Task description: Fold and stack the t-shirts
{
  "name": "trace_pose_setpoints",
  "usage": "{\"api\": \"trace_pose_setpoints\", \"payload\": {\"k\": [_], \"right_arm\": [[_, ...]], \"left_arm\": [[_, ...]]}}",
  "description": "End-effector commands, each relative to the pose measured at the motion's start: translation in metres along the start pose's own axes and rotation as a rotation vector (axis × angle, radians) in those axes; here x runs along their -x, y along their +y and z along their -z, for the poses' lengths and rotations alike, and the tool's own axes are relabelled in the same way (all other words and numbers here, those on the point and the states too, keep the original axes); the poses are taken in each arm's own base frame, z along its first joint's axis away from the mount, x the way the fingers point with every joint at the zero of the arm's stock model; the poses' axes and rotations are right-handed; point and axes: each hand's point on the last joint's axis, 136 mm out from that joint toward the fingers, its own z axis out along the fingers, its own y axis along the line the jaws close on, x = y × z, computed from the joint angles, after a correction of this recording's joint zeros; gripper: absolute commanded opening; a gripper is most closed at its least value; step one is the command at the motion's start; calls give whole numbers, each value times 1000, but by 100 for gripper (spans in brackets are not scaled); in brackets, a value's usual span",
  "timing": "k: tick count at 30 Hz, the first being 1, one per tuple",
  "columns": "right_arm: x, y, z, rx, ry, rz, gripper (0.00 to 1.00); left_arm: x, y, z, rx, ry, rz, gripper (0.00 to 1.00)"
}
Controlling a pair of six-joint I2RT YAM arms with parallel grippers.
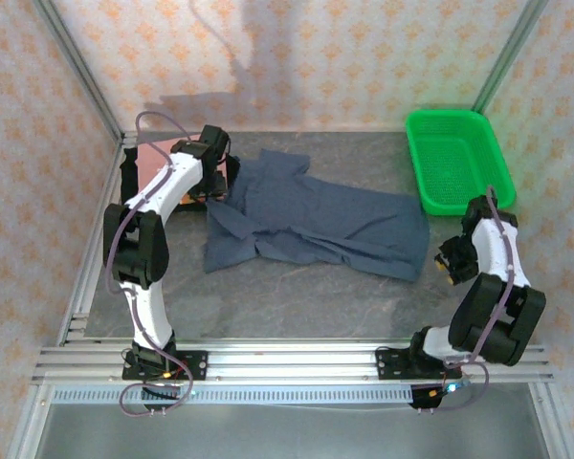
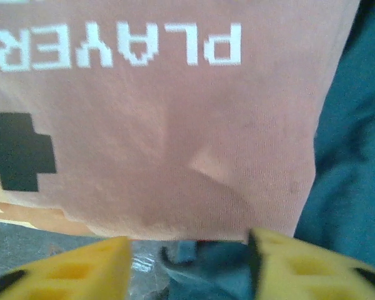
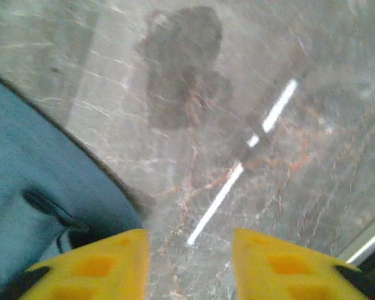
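Pink shirt [image 2: 175, 125] lies at the far-left corner of the table [image 1: 297, 296], apparently folded; blue shirt [image 1: 316, 225] sprawls mid-table, not yet folded or stacked. Left gripper [image 2: 189, 250] and right gripper [image 3: 189, 250] gape empty.

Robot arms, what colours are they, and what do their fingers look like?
The left arm and right arm have white shells with chunky black joints and black bases. A thin purplish-grey cable loops along each. The fingers are bright yellow blocks with sunken square pockets.
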Motion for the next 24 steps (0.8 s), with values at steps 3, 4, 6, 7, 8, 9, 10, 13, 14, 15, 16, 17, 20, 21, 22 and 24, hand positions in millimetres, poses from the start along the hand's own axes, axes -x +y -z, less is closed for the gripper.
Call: {"api": "trace_pose_setpoints", "payload": {"k": [3,4,6,7,8,9,10,13,14,15,16,17,20,21,22,24], "right_arm": [[22,19,42,97,-107,42,62],[17,21,49,119,-97,53,63],[5,25,58,177,-75,63,65],[-3,24,63,199,-62,64,66],[-10,23,65,212,-44,67,66],[-20,22,67,233,-26,70,66],[-31,22,68,255,3,72,66],[-62,15,61,266,58,86,65],[-71,12,54,255,65,91,65],[-76,10,47,252,67,92,65],[-82,9,38,248,77,88,65],[-86,9,30,247,92,77,64],[-87,13,10,232,103,70,62],[-83,16,5,231,91,68,61],[-79,21,1,240,85,65,60],[-71,30,-4,243,79,59,58]], "left_arm": [[22,1,65,-128,-104,140,78],[18,0,73,-158,-104,154,90],[10,4,84,-179,-100,174,100],[4,6,88,-188,-89,178,100],[-3,6,92,-205,-76,181,100],[-13,4,94,-235,-57,190,100],[-25,2,95,-271,-37,192,100],[-65,9,89,-292,38,257,100],[-80,13,84,-287,63,270,98],[-91,16,79,-283,81,284,96],[-103,19,72,-278,101,301,93],[-113,20,65,-283,122,327,89],[-132,24,41,-275,181,387,81],[-135,25,34,-264,185,399,78],[-137,26,25,-258,197,422,76],[-135,27,15,-256,192,445,74]]}}
